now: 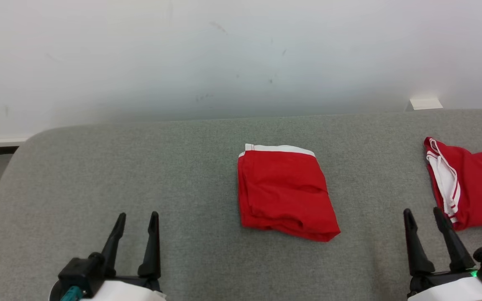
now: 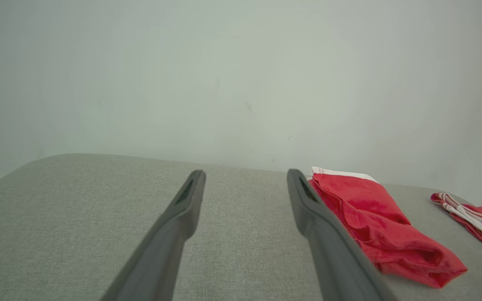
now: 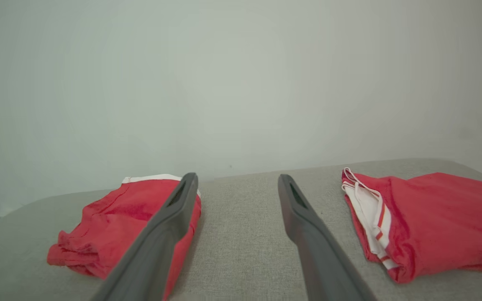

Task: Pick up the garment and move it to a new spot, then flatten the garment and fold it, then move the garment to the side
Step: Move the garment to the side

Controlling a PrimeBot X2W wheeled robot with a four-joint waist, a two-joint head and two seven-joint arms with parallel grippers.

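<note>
A folded red garment (image 1: 285, 190) with a white band along its far edge lies in the middle of the grey padded table (image 1: 191, 167). The left wrist view has the garment (image 2: 375, 221) to the right of the fingers, and the right wrist view has the garment (image 3: 115, 225) to the left, partly behind one finger. My left gripper (image 1: 136, 217) hovers open at the lower left, well left of the garment, holding nothing. My right gripper (image 1: 423, 213) stands open at the lower right, also empty.
A second red garment (image 1: 471, 188) with white striped trim lies folded at the table's right edge, just beyond my right gripper, and appears at the right of the right wrist view. A pale wall (image 1: 241, 54) rises behind the table. The table's left corner is rounded.
</note>
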